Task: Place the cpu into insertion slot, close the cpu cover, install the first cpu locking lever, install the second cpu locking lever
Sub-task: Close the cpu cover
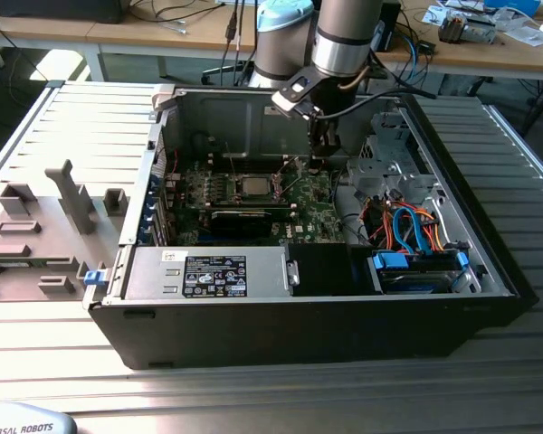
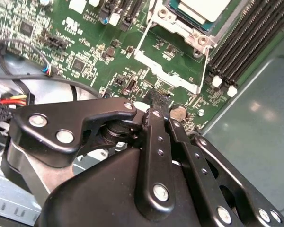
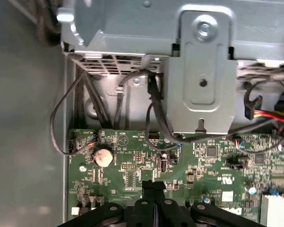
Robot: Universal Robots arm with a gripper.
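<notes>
One step looks complete: we find the cpu [image 1: 254, 185] seated in the insertion slot [image 1: 237, 187] on the motherboard [image 1: 312, 203]. We judge the cpu cover [image 2: 177, 26] to be still raised beside it; we cannot confirm either locking lever. The gripper [image 3: 154, 185] hovers just above the board beside the socket, fingers [image 3: 148, 191] pressed together on nothing. A black printed label [image 1: 215, 274] marks the power supply [image 1: 267, 271].

The gripper [image 1: 322, 152] hangs inside the open computer case [image 1: 299, 334], near the cpu [image 1: 252, 187] on the green motherboard [image 1: 312, 201], toward the exterior view's right.
</notes>
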